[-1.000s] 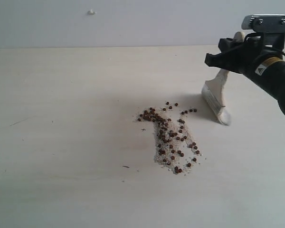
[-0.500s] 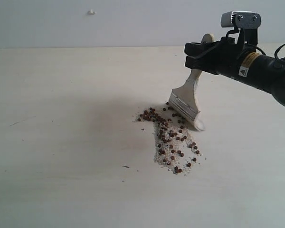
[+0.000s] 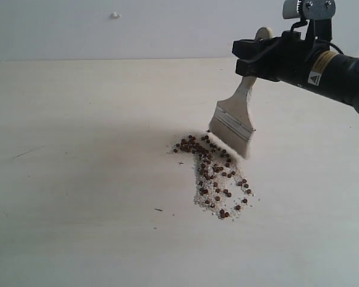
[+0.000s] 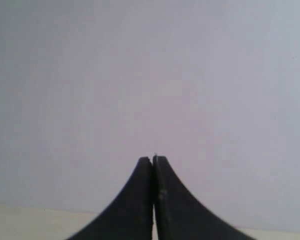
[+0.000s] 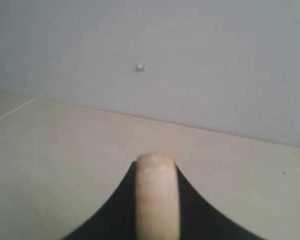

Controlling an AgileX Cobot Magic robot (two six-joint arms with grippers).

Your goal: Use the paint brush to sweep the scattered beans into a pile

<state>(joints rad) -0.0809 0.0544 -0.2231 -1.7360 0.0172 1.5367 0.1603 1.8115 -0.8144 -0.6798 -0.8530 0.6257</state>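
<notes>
My right gripper is clamped on the handle of the paint brush. The head hangs down at a tilt, with its bristles at the far end of the beans. The beans lie in a long streak mixed with white grains on the table, about midway between its far and near edges and a little toward the right edge. There is no compact pile yet.

The bristle tips are blurred, so I cannot tell whether they touch the surface, and that is my main worry. Too high, and the stroke skims over the beans. Too hard, and the bristles splay and flick round beans outward (they likely roll freely on this smooth top), widening the scatter. The grip sits high on a tapering handle, so drag could twist the head. A stroke along the streak may only lengthen it.

My left gripper is closed on nothing, facing bare wall.
</notes>
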